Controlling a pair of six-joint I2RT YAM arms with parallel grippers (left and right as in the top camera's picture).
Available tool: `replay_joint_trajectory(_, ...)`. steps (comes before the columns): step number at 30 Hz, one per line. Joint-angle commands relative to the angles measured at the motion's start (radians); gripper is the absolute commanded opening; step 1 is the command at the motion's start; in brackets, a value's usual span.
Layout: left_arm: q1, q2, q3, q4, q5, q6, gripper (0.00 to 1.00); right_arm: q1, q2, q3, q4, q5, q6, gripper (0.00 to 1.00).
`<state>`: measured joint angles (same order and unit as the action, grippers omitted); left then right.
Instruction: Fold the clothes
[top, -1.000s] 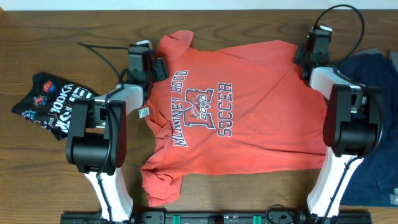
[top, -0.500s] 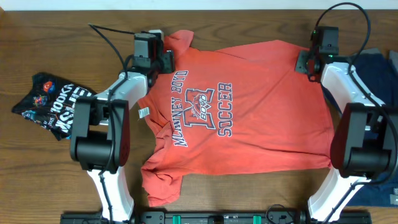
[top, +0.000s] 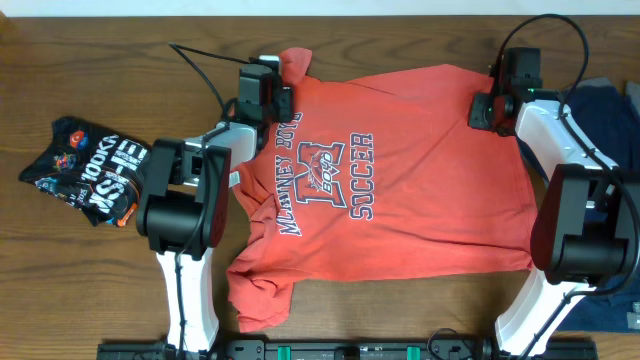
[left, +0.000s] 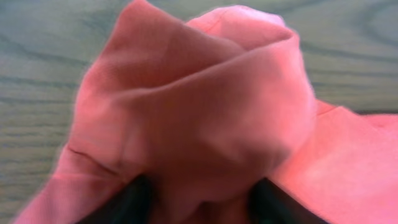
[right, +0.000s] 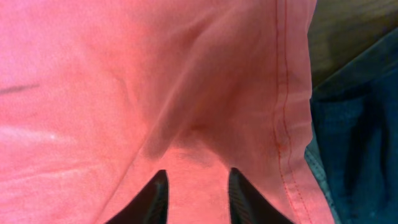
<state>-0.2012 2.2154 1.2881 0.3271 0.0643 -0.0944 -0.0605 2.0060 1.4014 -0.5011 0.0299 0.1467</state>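
Overhead and wrist views, fold not yet begun. The coral-red T-shirt lies spread flat and lettering-up across the middle of the surface, with creases and folds visible, mostly at its left side. The left tool has a bunched wad of the far sleeve between its still open fingers; the right tool has its fingers apart over the cloth just inside the stitched hem at the far corner. Both tools appear set for a first fold — judged as the opening step. The black printed garment sits crumpled at the left, the navy garment at the right — neither is folded.
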Motion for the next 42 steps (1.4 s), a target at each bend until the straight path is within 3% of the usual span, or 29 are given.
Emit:
replay_joint_trajectory(1,0.002,0.035,0.006,0.024,-0.113,0.012,0.36,0.029,0.008,0.004,-0.002,-0.016,-0.005,0.27)
replay_joint_trajectory(5,0.016,0.035,0.028,0.099,-0.129,0.011,0.34,0.031,0.008,0.004,0.006,-0.016,-0.002,0.28)
replay_joint_trajectory(11,0.04,0.034,0.114,0.046,-0.129,0.01,0.34,0.031,0.008,0.004,0.012,-0.021,-0.002,0.28)
replay_joint_trajectory(16,0.026,-0.035,0.183,-0.308,-0.114,0.008,0.35,0.026,0.008,0.004,-0.063,-0.031,-0.002,0.3)
replay_joint_trajectory(21,0.003,-0.166,0.183,-0.671,-0.098,-0.055,0.6,0.001,0.008,0.004,-0.163,-0.031,0.053,0.31)
replay_joint_trajectory(26,-0.02,-0.227,0.182,-0.883,-0.044,-0.151,0.61,-0.015,0.008,0.004,-0.248,-0.032,0.046,0.3)
replay_joint_trajectory(33,-0.033,-0.162,0.119,-0.848,-0.004,-0.152,0.61,-0.01,0.008,-0.006,-0.294,-0.034,0.008,0.31)
replay_joint_trajectory(42,-0.023,-0.036,0.113,-0.762,-0.005,-0.151,0.61,-0.01,0.01,-0.084,-0.136,-0.042,0.005,0.32)
